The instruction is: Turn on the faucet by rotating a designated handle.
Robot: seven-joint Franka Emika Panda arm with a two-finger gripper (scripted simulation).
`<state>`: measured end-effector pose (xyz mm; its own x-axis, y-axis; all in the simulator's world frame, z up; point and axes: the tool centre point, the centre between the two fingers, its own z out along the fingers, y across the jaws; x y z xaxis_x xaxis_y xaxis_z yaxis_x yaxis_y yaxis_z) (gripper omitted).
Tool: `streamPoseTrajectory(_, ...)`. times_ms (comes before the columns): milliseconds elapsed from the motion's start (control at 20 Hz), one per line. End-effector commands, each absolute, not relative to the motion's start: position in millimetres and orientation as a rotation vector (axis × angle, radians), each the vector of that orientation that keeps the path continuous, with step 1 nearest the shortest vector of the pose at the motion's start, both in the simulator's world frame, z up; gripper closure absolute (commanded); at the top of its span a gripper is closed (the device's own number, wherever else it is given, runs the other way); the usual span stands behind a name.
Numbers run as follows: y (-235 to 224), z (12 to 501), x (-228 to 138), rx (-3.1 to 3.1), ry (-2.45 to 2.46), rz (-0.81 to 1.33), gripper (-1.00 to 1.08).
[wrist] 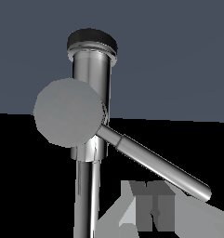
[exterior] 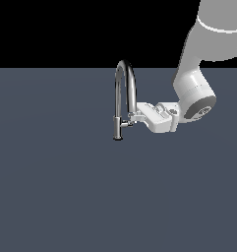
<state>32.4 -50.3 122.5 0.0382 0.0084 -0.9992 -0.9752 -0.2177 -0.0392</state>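
The tool (exterior: 135,116), reaching in from the exterior view's right, has its tips at the handle (exterior: 130,122) low on the faucet (exterior: 124,98), which stands mid-worktop (exterior: 51,197); whether its jaws are closed I cannot tell. In the wrist view, the handle (wrist: 153,165) juts as a slim rod past one blurry finger (wrist: 150,207), seemingly touching. Contact looks made, so next comes a steady sideways push to swing it.
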Motion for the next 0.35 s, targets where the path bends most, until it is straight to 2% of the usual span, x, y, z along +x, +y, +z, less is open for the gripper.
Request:
streamPoseTrajectory(0,-56,98,23,-1.370,1.086,1.350,1.08)
streamPoseTrajectory(300,-63,63,10,-1.362,1.100,1.355,1.08)
